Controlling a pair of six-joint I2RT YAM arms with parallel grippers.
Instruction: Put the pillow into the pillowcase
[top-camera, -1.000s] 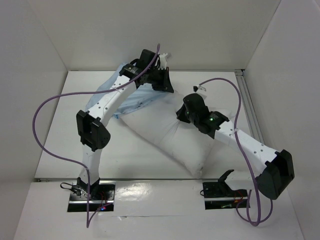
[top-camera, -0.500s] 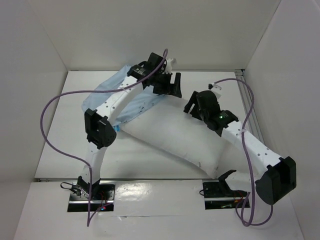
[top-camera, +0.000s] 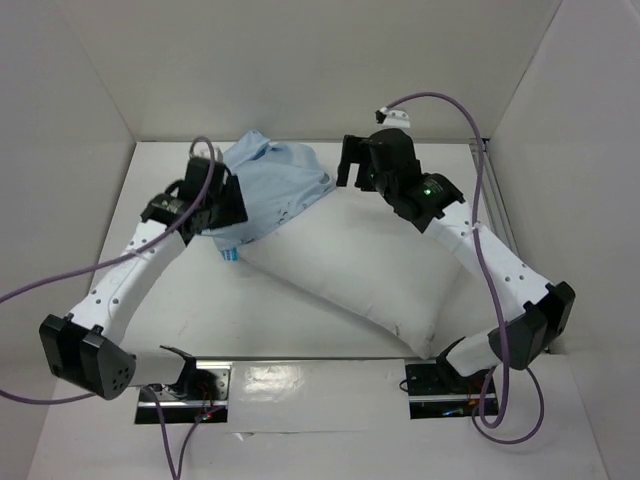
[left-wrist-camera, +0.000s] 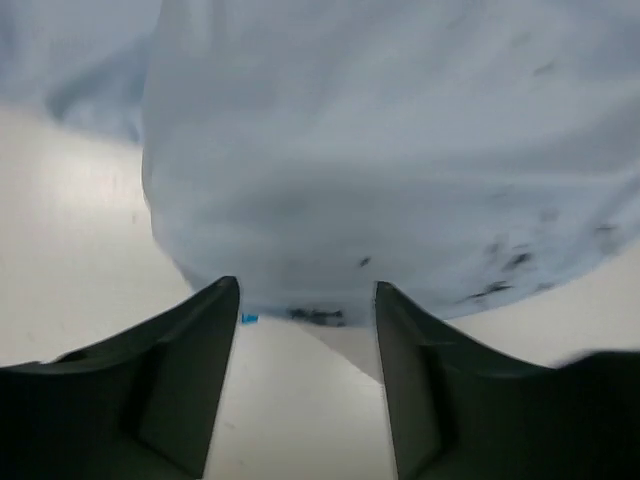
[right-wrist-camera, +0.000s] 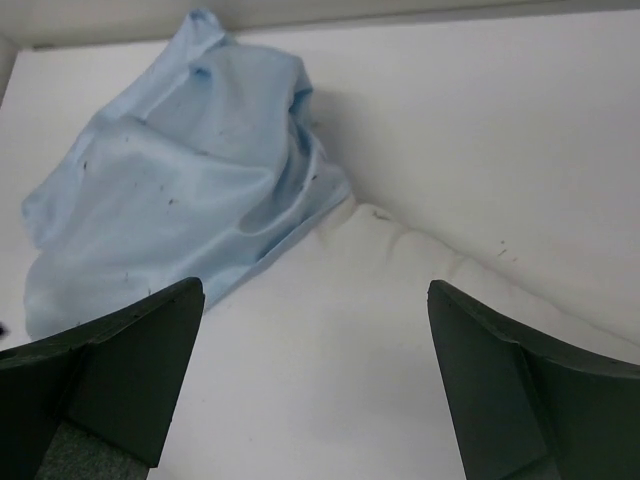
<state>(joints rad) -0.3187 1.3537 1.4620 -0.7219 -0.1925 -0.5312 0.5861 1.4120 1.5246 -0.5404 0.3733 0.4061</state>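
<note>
Hovering toward the table's left edge, my left claw is spread wide and empty, its tips just short of the bulging pillowcase, which lies bunched near the far edge over the far end of the pillow. The pillow's long axis runs from that covered end to the near right corner, mostly bare. My right claw, also spread and empty, hangs over the pillow just right of the cloth, so my left is the nearer one to the pillowcase.
</note>
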